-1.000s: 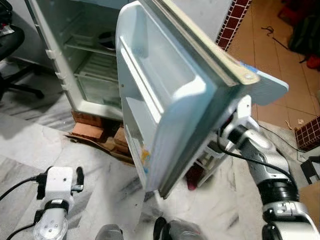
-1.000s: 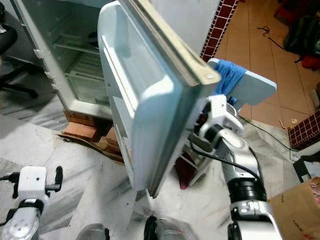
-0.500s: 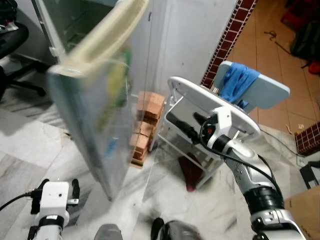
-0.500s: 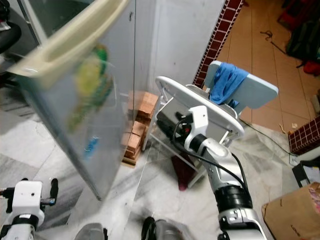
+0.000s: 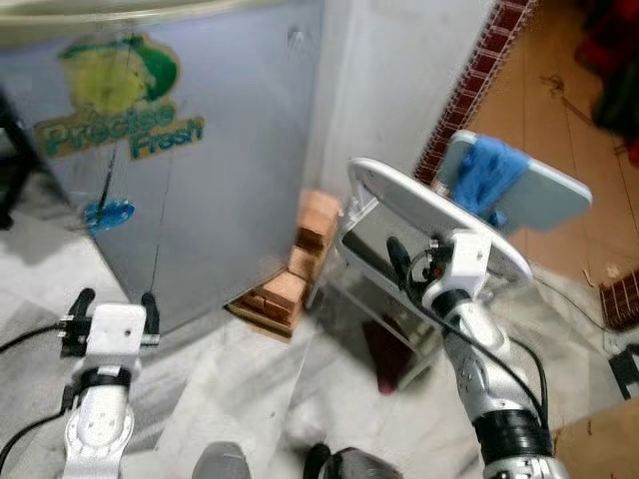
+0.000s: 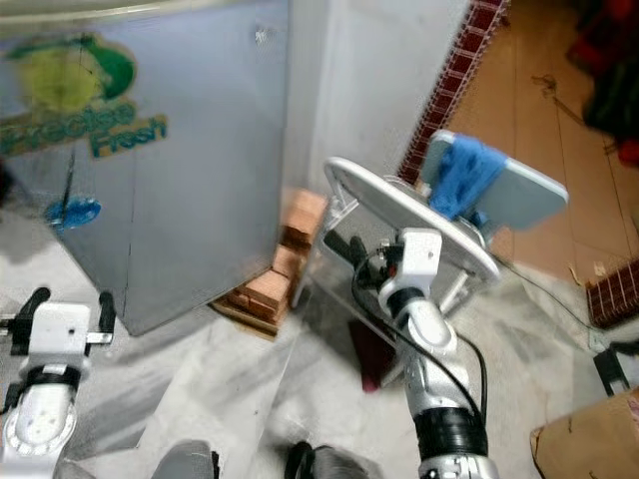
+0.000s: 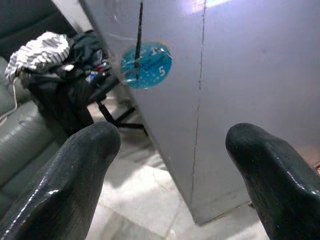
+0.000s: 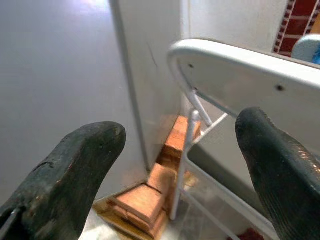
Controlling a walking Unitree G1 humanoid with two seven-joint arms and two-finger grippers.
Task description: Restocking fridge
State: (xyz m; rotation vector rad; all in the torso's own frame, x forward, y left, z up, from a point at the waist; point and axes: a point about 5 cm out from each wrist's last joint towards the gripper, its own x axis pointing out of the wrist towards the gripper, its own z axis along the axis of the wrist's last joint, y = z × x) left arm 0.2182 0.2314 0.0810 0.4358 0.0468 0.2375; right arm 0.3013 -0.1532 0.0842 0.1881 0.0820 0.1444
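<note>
The grey fridge (image 5: 220, 190) stands with its door closed, showing a green and yellow "Precise Fresh" label (image 5: 120, 130) and a round blue sticker (image 7: 145, 65). My left gripper (image 5: 112, 304) is low in front of the door, open and empty, fingers pointing at its lower part. The right gripper (image 5: 407, 261) is raised to the right of the fridge, open with nothing between its fingers (image 8: 75, 165), close in front of a white chair's frame (image 8: 225, 60).
A white folding chair (image 5: 439, 215) with a blue cloth (image 5: 484, 175) stands right of the fridge against the wall. Red bricks (image 5: 290, 284) are stacked under the fridge corner. A cardboard box (image 6: 589, 439) sits at the lower right. A dark office chair with clothes (image 7: 65, 75) is left of the fridge.
The fridge door has swung from wide open to fully closed. My right arm has come off the door's edge and hangs by the chair. The left gripper has risen slightly.
</note>
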